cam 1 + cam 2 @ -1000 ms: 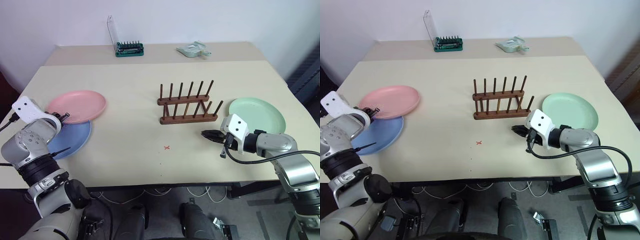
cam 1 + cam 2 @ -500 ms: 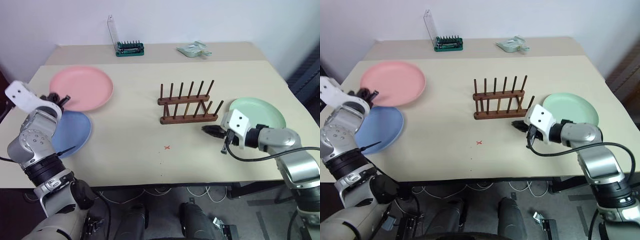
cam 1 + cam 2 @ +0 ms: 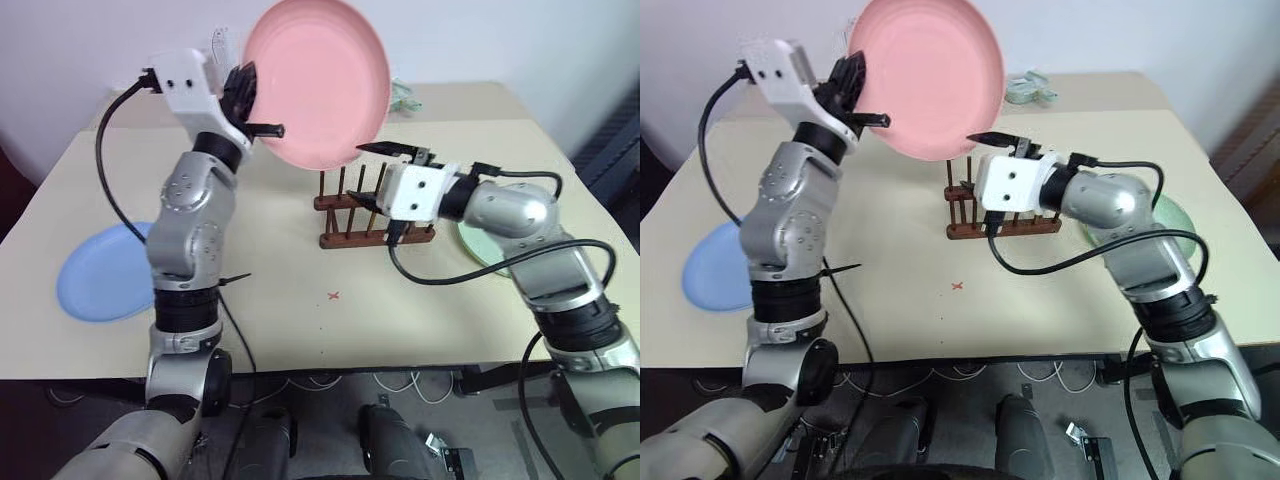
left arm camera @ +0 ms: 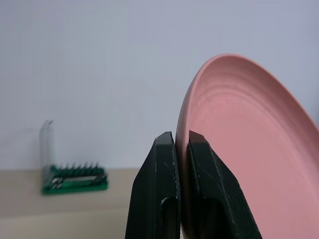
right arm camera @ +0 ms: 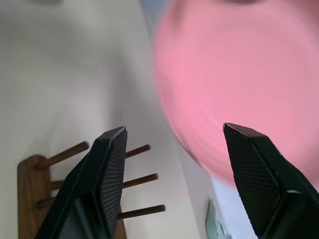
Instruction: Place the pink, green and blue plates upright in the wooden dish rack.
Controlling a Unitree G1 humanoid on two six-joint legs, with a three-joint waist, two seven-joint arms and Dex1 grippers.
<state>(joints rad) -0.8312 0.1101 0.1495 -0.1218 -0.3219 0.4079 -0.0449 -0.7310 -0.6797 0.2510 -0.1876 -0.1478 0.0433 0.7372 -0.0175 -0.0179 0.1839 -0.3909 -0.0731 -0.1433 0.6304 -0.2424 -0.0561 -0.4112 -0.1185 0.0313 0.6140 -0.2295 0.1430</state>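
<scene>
**Pink plate held aloft over the rack**

The left gripper [image 4: 182, 137] had its two black fingers pinched tight on the rim of the pink plate [image 3: 318, 80], and it held the plate high in the air, tilted nearly on edge, above the far half of the table [image 3: 280, 290]. The plate's lower rim hung over the wooden dish rack [image 3: 375, 212] without touching its pegs.

The right gripper [image 3: 392, 150] stood close under that lower rim, level and pointing toward the plate. Its jaws were spread wide, one finger [image 5: 107, 164] over the rack's pegs and the other on the plate's side, and they had hold of nothing. From where I stood I could not tell whether a fingertip brushed the plate.

The rack sat on the table a little toward the right edge from the middle, its two rails parallel to the near edge, every slot bare. The blue plate [image 3: 105, 285] lay flat near the left edge. The green plate [image 3: 1170, 215] lay flat toward the right edge, mostly hidden behind the right arm.

On the second table surface at the back, a green bit case [image 4: 75, 179] with its clear lid standing up sat near the wall, and a pale green object [image 3: 1025, 88] showed just past the pink plate's rim.
</scene>
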